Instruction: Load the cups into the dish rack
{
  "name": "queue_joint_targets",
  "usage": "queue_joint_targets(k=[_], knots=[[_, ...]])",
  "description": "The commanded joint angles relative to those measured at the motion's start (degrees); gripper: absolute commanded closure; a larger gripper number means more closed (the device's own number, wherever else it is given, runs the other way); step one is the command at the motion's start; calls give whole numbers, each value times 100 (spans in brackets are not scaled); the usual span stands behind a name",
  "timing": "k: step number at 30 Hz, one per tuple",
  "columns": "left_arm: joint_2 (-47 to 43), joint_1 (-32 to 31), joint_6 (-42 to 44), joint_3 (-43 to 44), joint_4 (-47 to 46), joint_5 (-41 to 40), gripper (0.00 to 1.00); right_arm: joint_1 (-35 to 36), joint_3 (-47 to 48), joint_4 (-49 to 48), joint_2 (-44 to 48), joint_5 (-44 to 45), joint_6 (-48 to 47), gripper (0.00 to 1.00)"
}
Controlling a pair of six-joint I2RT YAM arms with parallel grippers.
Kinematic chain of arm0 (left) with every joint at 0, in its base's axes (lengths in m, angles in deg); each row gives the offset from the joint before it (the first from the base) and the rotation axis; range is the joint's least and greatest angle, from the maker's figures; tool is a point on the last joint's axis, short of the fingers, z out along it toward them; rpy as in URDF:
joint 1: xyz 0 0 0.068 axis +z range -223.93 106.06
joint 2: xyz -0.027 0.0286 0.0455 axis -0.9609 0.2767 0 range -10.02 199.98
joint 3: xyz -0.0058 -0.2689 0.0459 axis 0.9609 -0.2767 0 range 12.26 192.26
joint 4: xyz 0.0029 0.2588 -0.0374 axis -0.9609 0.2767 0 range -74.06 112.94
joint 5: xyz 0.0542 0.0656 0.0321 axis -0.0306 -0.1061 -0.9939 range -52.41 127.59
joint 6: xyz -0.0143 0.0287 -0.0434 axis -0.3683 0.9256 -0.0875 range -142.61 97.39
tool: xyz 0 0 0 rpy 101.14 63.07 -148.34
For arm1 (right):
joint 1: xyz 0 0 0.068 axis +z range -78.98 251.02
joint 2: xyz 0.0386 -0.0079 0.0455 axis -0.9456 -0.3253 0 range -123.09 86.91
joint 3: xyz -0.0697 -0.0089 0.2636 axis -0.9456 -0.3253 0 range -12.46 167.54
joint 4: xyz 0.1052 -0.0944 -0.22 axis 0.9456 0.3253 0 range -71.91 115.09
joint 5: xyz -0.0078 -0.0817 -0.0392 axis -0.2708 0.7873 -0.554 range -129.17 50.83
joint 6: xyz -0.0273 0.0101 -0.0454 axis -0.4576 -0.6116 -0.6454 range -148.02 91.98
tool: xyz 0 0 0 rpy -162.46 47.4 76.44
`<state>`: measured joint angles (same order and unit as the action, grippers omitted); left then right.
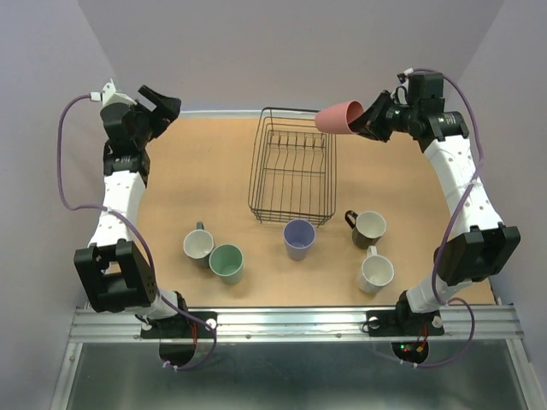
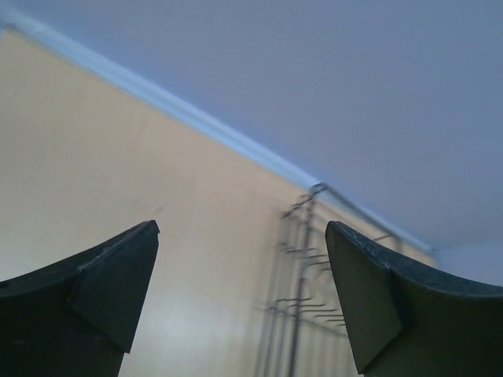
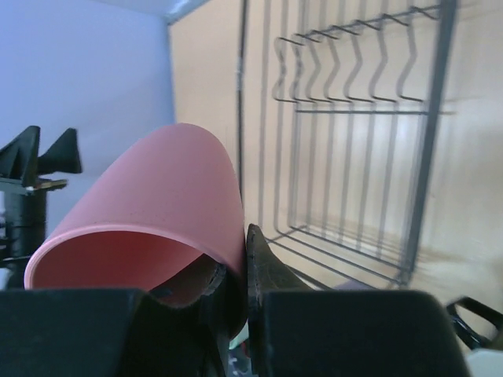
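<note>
Lavender walls close in a tan table [image 1: 197, 184] on three sides, with both arm bases bolted along its 6 o'clock edge. The black wire dish rack [image 1: 292, 166] stands near the table's centre, a little toward 12 o'clock, and nothing lies in it.

The right gripper [image 1: 366, 120] is raised off the table at about 1 o'clock from the rack's middle. Its jaws are nearly closed on the rim of the pink cup [image 1: 340, 117], with one finger inside the mouth and the other against the outer wall. The cup lies on its side in that grip. Its mouth faces the gripper and its base points toward 9 o'clock, level with the rack's far right corner.

The left gripper [image 1: 161, 100] hangs at the table's 10 o'clock corner, well apart from every cup. Its jaws are spread wide and hold nothing.

Five cups stand upright on the table between the rack and the arm bases:
- The lavender cup [image 1: 299, 237] is just beside the rack's near edge, at 6 o'clock.
- The grey-blue mug [image 1: 198, 243] and the pale green cup [image 1: 226, 262] touch each other at 7 o'clock.
- The dark brown mug [image 1: 369, 226] and the white mug [image 1: 376, 272] are at 4 to 5 o'clock.
</note>
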<state>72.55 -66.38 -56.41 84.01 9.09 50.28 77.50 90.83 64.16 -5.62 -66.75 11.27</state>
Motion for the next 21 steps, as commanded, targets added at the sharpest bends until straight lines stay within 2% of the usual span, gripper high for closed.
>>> queue_joint_targets(k=[1, 2, 3, 4, 5, 6, 7, 8, 9, 10, 11, 13, 21], knots=[[14, -208, -1620, 198, -1968, 2324, 1, 46, -360, -1685, 367, -933, 938, 100], [171, -393, -1429, 469, -1699, 2430, 1, 64, -640, -2411, 420, -1291, 1140, 100], [285, -578, -1245, 1203, -1375, 2571, 1, 73, -791, -2827, 464, -1486, 1638, 100], [408, -736, -1104, 1549, -1128, 2676, 1, 81, -923, -3231, 464, -1644, 1913, 100], [575, -1129, -1094, 1962, -960, 2782, 2, 160, -1211, -4114, 481, -1890, 2177, 100], [611, -1272, -1215, 2036, -1045, 2861, 3, 204, -1310, -4541, 482, -1970, 2658, 100], [612, -1430, -1417, 2028, -1264, 3045, 3, 318, -1415, -4954, 490, -2006, 2863, 100], [647, -1658, -1645, 2002, -1875, 3177, 3, 380, -1486, -5732, 490, -2041, 3065, 100], [664, -1774, -2169, 1906, -2212, 3300, 3, 450, -1635, -6106, 482, -2042, 3476, 100], [717, -1870, -2392, 1861, -2781, 3493, 3, 555, -1706, -6945, 438, -2068, 3715, 100], [735, -1967, -2525, 1826, -2969, 3573, 3, 608, -1785, -7336, 403, -2059, 3979, 100], [744, -2231, -2807, 1729, -3312, 3696, 3, 714, -1917, -7743, 350, -2007, 4438, 100], [682, -2636, -2807, 1500, -3674, 3600, 2, 1083, -2137, -7885, 499, -1787, 4351, 100]])
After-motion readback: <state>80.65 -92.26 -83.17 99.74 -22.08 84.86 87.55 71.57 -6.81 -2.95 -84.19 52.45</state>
